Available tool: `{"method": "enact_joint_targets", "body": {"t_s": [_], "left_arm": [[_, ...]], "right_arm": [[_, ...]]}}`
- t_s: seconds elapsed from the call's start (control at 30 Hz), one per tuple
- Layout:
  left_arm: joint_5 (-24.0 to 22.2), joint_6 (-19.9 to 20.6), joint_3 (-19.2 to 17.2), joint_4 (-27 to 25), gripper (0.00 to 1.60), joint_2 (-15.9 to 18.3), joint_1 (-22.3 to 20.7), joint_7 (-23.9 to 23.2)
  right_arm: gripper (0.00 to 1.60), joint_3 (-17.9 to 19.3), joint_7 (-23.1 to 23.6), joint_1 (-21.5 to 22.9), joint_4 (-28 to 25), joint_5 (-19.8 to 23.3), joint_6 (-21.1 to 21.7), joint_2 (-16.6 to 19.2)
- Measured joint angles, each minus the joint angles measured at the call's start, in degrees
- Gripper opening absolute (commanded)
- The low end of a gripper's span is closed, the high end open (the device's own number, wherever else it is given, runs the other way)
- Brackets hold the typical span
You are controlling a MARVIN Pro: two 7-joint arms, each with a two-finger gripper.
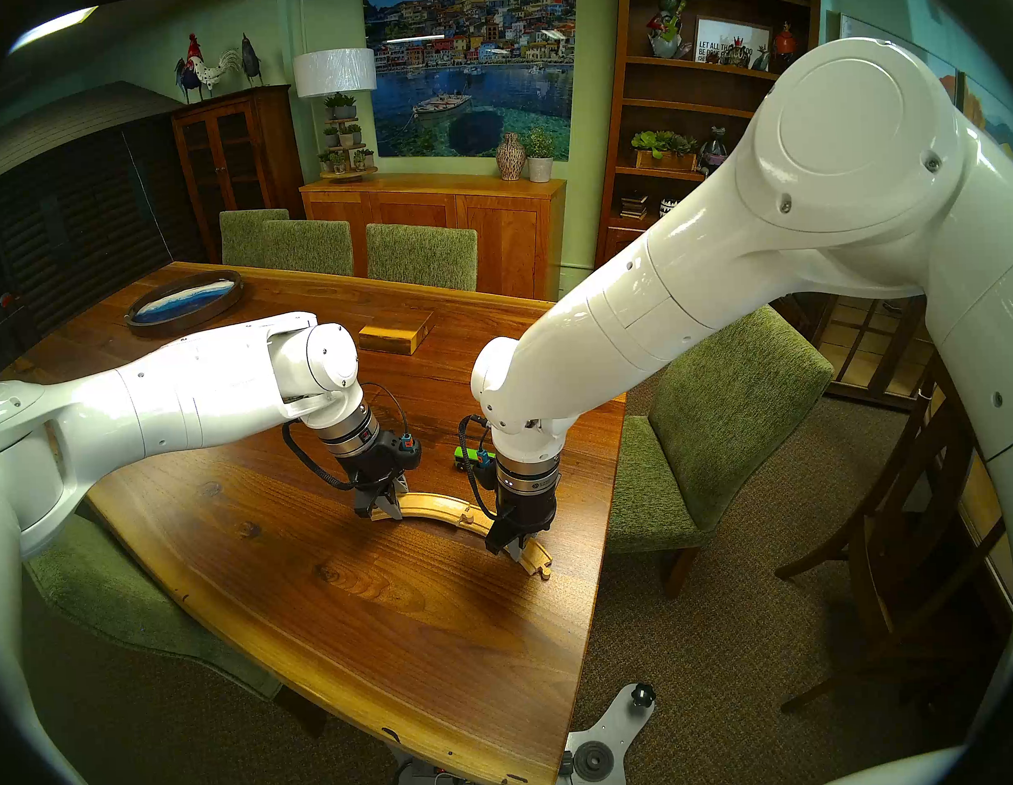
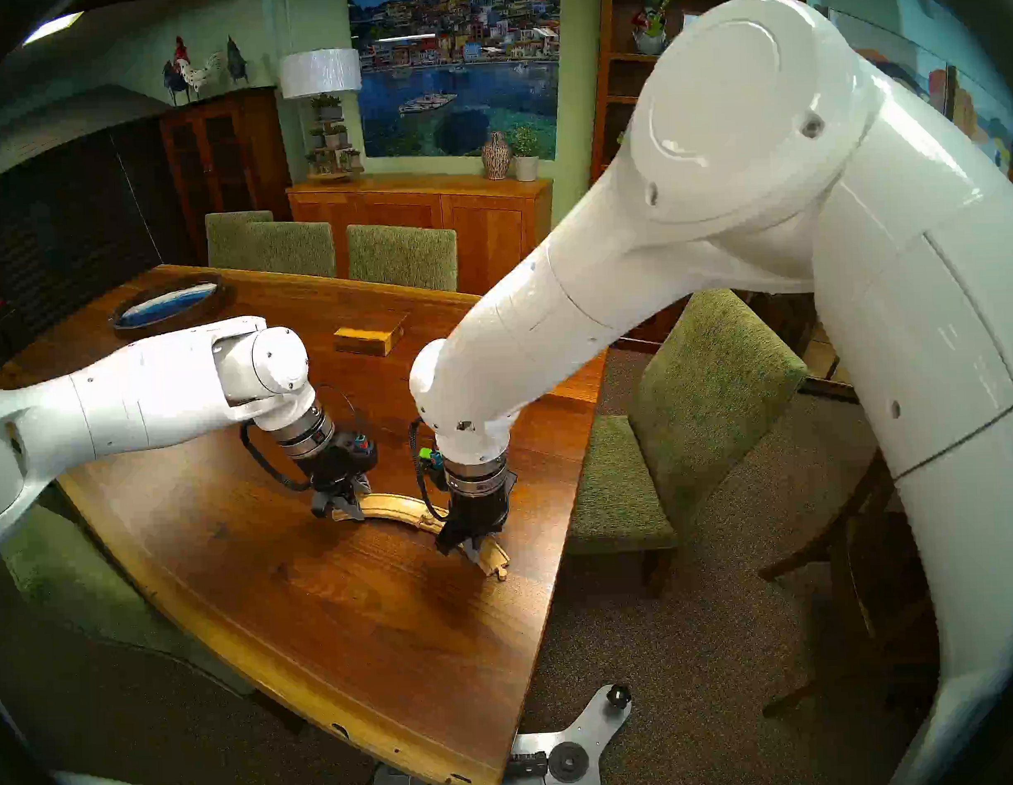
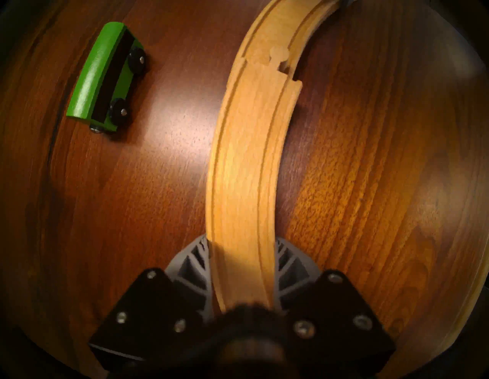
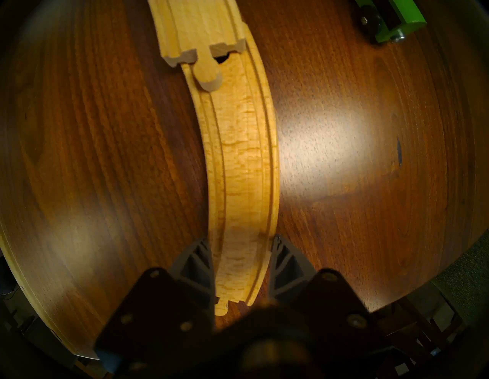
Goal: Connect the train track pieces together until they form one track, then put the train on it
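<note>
Two curved pale wooden track pieces lie end to end on the table. My left gripper [image 1: 385, 505] [image 3: 242, 264] is shut on the outer end of the left track piece [image 1: 433, 503] [image 3: 243, 185]. My right gripper [image 1: 512, 546] [image 4: 240, 264] is shut on the right track piece [image 1: 535, 554] [image 4: 243, 172] near its pegged end. At the joint [image 1: 468, 519] the left piece's peg [image 4: 209, 76] rides on top of the right piece, beside the socket, and the ends sit offset. The green train [image 1: 473, 454] [image 3: 105, 76] [image 4: 397, 21] stands on the table just behind the track.
A yellow-brown wooden box [image 1: 396, 330] lies farther back on the table, and an oval blue tray [image 1: 186, 303] sits at the back left. The table's right edge [image 1: 606, 523] runs close to the right gripper. A green chair [image 1: 723, 433] stands beyond that edge.
</note>
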Motion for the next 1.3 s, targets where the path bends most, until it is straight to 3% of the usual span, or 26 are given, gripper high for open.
{"method": "enact_joint_targets", "body": {"t_s": [0.7,1.3], "left_arm": [[-1.49,5.19,-1.23,-3.06,0.00,2.64,-1.08,-2.51],[-1.69,13.80,-1.31,-5.41,0.00,2.26,-1.14,-1.18]], "right_arm": [[0.00,-0.02,0.03,0.00,0.01,0.00,0.00,0.00],[0.00,-0.03,0.03,0.01,0.00,0.01,-0.02,0.00]]}}
